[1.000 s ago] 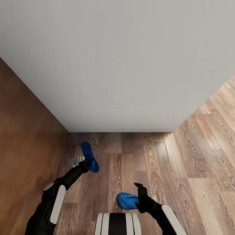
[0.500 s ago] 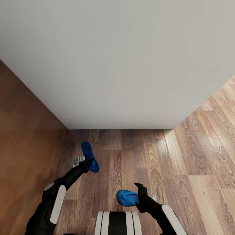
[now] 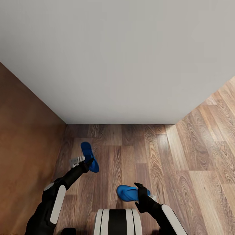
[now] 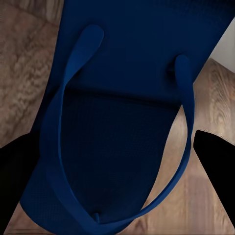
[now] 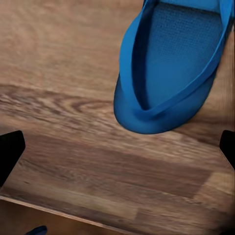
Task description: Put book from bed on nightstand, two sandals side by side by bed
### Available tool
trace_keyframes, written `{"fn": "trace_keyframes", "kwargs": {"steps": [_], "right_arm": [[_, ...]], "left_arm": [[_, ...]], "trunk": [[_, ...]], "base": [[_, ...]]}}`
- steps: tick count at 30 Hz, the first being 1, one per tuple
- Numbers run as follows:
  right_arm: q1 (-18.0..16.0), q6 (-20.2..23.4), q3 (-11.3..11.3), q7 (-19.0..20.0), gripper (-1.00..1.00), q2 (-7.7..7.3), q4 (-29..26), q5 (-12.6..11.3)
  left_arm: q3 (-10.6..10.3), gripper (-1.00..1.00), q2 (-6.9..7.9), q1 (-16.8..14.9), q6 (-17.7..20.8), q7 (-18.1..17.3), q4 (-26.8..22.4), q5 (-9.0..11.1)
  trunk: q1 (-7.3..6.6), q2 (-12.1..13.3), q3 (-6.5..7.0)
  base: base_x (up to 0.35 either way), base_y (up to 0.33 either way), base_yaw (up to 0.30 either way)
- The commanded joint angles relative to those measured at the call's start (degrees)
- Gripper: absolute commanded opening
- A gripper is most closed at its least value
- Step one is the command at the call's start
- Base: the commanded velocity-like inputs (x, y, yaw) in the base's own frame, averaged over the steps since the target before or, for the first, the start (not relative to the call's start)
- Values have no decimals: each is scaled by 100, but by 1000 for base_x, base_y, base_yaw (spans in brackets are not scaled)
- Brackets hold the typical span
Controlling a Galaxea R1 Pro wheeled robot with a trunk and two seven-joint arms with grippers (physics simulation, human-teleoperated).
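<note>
The bed (image 3: 117,58) takes the most of my head view, and its pale grey near edge now sits higher in the picture than a second ago. The plank floor (image 3: 195,156) has slid the same way, so I judge that the camera or the base has moved back, not the furniture. This gives me a wider band of bare floor beside the bed, which is the place where the pair must lie.

At my left there is a tall brown wooden panel (image 3: 26,130); I cannot tell if it is the headboard. It meets the bed in a corner and closes that side, so the free room is toward the right, where the planks run on openly.

The first sandal (image 3: 87,151) did not slide with the floor. It stayed with the left gripper (image 3: 85,164), so I judge it is clamped there and lifted, heel toward the bed. In the left wrist view its dark blue sole lies between the two black fingers (image 4: 14,166), but the contact itself is hidden.

The second sandal (image 3: 128,192) lies flat on the planks near my base. The right gripper (image 3: 141,193) hangs just beside it with jaws wide apart and empty
</note>
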Motion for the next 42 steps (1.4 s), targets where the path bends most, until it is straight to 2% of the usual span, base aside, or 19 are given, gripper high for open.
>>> {"fn": "trace_keyframes", "kwargs": {"steps": [1,15,23,27,29,30,34,37,42], "right_arm": [[-1,3,-4,-34,100,3,-7,-27],[-1,-22,-4,-34,100,8,-7,-27],[-1,-35,-2,-32,100,8,-7,-27],[-1,-40,3,-30,100,12,-7,-27],[-1,-40,4,-29,100,15,-7,-27],[-1,-40,5,-30,100,16,-7,-27],[-1,-41,11,-26,100,17,-7,-27],[-1,-41,13,-25,100,17,-7,-27],[-1,-41,18,-25,100,17,-7,-27]], "left_arm": [[18,-100,-7,-3,53,-26,-3,53],[17,-100,-5,-3,62,-34,-3,59],[17,-100,-6,-3,82,-45,-56,66],[8,-100,-5,-3,121,-44,-638,120],[7,-100,-5,-3,284,-44,-1101,305],[3,-100,-5,-3,528,-43,-1289,528],[3,-100,7,-3,838,-43,-1422,995],[3,-100,11,20,876,-50,-1345,1109],[-13,-100,12,53,880,-46,-1277,1137]], "trunk": [[1,-3,-26],[37,-22,-336],[37,-22,-336],[37,-22,-336],[37,-22,-336],[37,-22,-336],[37,-22,-336],[37,-22,-336],[37,-22,-336]], "base": [[0,0,0],[0,0,0],[0,0,0],[0,0,0],[0,0,0],[0,0,0],[0,0,0],[0,0,0],[0,0,0]]}}
